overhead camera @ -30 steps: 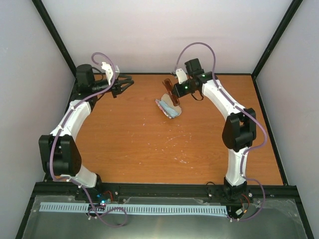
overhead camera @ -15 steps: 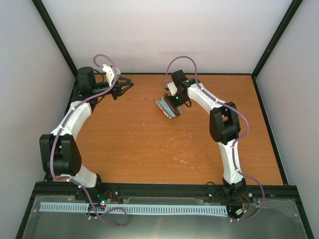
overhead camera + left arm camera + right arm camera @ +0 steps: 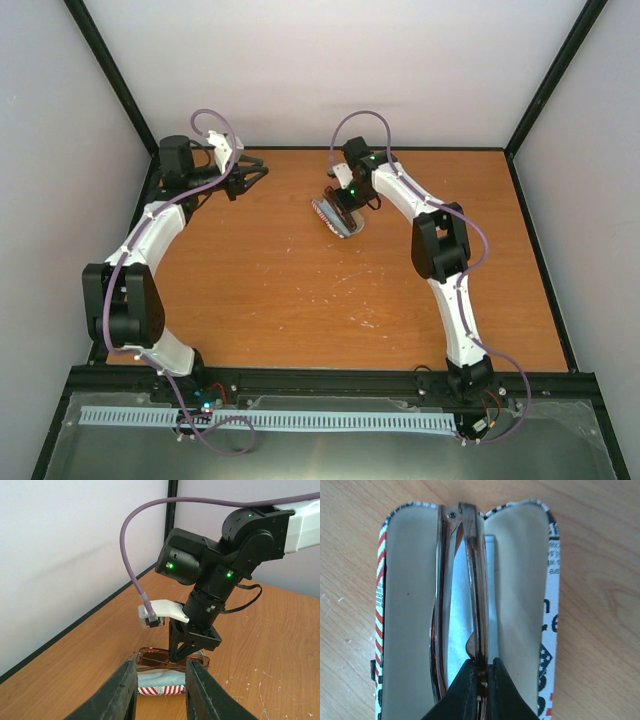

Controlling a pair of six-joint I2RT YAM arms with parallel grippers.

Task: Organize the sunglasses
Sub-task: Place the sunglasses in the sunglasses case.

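The sunglasses (image 3: 476,580) are folded, with a thin reddish-brown frame. My right gripper (image 3: 481,664) is shut on their frame and holds them edge-down in the open tan case (image 3: 410,610). A light blue cloth (image 3: 457,630) lies in the case under them. In the top view the right gripper (image 3: 345,197) is right over the case (image 3: 336,220) at the back middle of the table. My left gripper (image 3: 255,176) is open and empty, to the left of the case. In the left wrist view, between my left fingers (image 3: 125,690), I see the sunglasses (image 3: 152,657), the cloth (image 3: 162,680) and the right gripper (image 3: 174,659).
The case has a red-white striped outer edge (image 3: 160,690). The back wall and a black frame post (image 3: 172,525) stand close behind both grippers. The wooden table (image 3: 300,300) stretches toward the arm bases.
My right arm has swung left and down, bringing the sunglasses from beside the case into its opening. My left gripper has barely shifted.
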